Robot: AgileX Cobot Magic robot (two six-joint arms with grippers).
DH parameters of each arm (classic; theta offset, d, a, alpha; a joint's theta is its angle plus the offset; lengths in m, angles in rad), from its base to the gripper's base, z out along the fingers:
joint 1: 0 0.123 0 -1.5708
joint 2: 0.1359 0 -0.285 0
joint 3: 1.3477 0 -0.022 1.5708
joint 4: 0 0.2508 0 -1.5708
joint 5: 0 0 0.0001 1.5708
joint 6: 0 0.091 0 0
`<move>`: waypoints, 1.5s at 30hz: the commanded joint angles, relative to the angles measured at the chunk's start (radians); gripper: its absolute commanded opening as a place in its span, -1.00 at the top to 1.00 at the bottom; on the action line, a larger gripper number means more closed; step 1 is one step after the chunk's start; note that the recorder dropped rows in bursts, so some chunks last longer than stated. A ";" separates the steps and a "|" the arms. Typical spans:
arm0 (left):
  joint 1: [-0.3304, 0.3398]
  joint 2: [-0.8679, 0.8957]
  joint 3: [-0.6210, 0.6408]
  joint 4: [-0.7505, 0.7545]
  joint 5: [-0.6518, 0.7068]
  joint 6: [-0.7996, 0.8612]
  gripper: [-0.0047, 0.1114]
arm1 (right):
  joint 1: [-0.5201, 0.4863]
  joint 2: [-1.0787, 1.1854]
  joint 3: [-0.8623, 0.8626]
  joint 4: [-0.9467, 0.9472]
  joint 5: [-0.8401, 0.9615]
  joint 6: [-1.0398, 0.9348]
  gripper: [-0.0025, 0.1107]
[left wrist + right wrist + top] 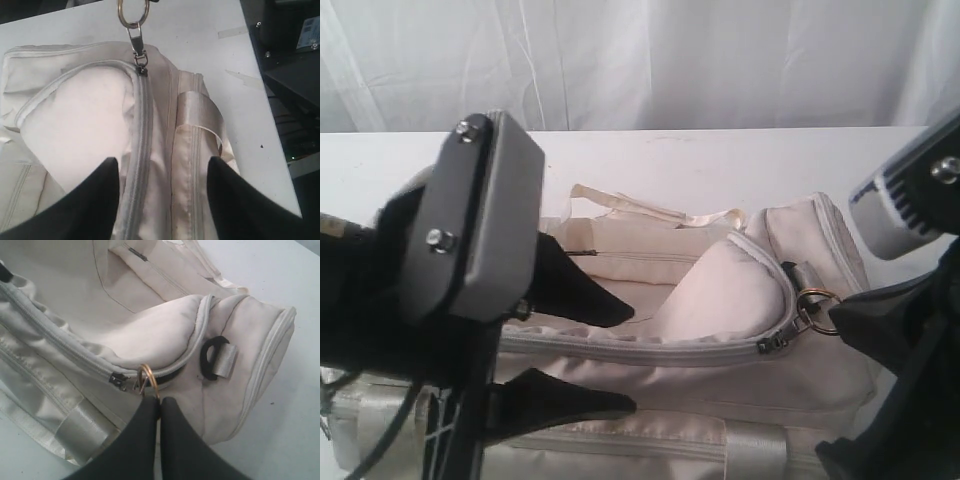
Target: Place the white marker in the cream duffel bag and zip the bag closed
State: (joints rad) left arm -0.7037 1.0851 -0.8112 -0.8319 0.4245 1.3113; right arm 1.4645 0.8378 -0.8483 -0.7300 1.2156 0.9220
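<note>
Cream duffel bag (740, 385) lies lengthwise on a white table (720, 160), its curved top flap (720, 290) puffed upward. A grey zipper (141, 150) runs along the front edge of the flap, and its teeth are joined up to the slider (119, 380) near the bag's right end. Past the slider, around the curve, a dark gap seems to remain under the flap edge, though the angle makes this hard to judge.

The left gripper (162, 165) hangs over the middle of the bag with its dark fingers (590, 300) spread wide, one on each side of the zipper line and holding nothing. The right gripper (160, 401) has its fingers pressed together, pinching the brass ring (148, 380) that hangs from the slider. A black strap loop (210, 357) sits on the end panel just beside the ring, and a shiny webbing handle (200, 112) crosses the bag's front face.

The white marker shows in no view; whether it is inside the bag I cannot tell.
</note>
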 commanded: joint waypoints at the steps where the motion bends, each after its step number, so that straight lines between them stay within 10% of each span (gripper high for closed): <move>1: -0.071 0.051 -0.004 -0.027 -0.079 0.006 -0.05 | -0.010 -0.010 0.002 -0.028 0.005 0.000 0.96; 10: -0.139 0.157 -0.005 -0.029 -0.253 0.004 -0.04 | -0.010 -0.010 0.002 -0.026 0.005 0.000 0.96; 16: -0.139 0.182 -0.005 -0.029 -0.276 -0.018 0.92 | -0.010 -0.010 0.002 -0.040 0.005 0.000 0.96; 23: -0.135 0.097 -0.005 0.026 -0.171 -0.039 0.92 | -0.010 -0.010 0.002 -0.080 0.005 0.000 0.96; 34: -0.046 0.043 -0.005 0.624 -0.001 -0.603 0.92 | -0.010 -0.010 0.002 -0.108 0.005 0.000 0.96; 45: -0.025 0.019 -0.005 0.666 -0.007 -0.610 0.92 | -0.069 -0.008 0.072 -0.233 0.005 0.078 0.96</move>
State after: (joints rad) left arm -0.7439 1.1120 -0.8194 -0.2173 0.3630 0.7132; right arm 1.4303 0.8396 -0.7791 -0.8615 1.1409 0.9829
